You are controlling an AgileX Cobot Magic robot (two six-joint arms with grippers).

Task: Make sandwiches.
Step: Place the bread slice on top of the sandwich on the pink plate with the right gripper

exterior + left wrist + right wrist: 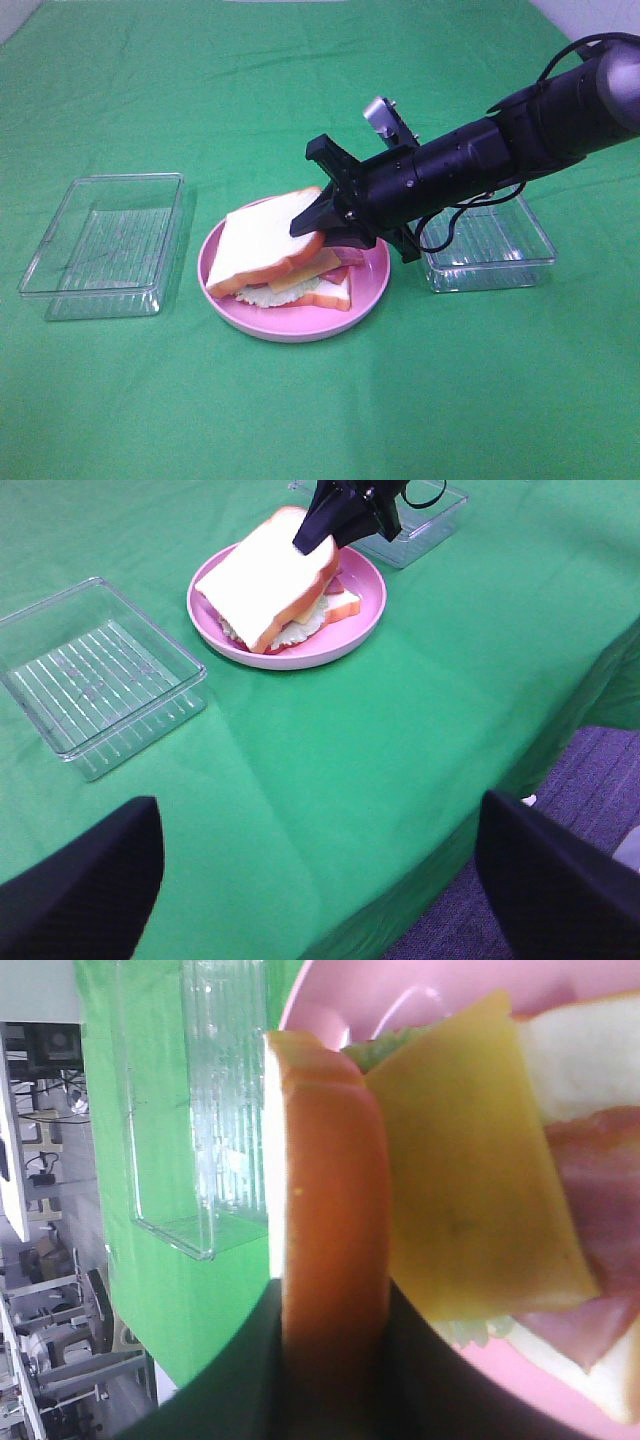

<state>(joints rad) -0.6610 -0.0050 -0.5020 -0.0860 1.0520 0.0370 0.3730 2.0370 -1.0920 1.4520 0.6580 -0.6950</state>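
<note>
On the pink plate lies the sandwich, its top bread slice tilted, 1 crust edge apparently pinched by the right gripper. Left gripper spread.

green cloth covering the table, plain and unpatterned. pink round plate. sandwich: white bread faces with orange-brown crust, yellow cheese slice, pink-red bacon, pale green lettuce. two clear trays, left tray and right tray, each with a ribbed, striped floor. right gripper and its arm black, with a small silver part on top. left gripper fingers black. purple-grey floor beyond the table edge.
</note>
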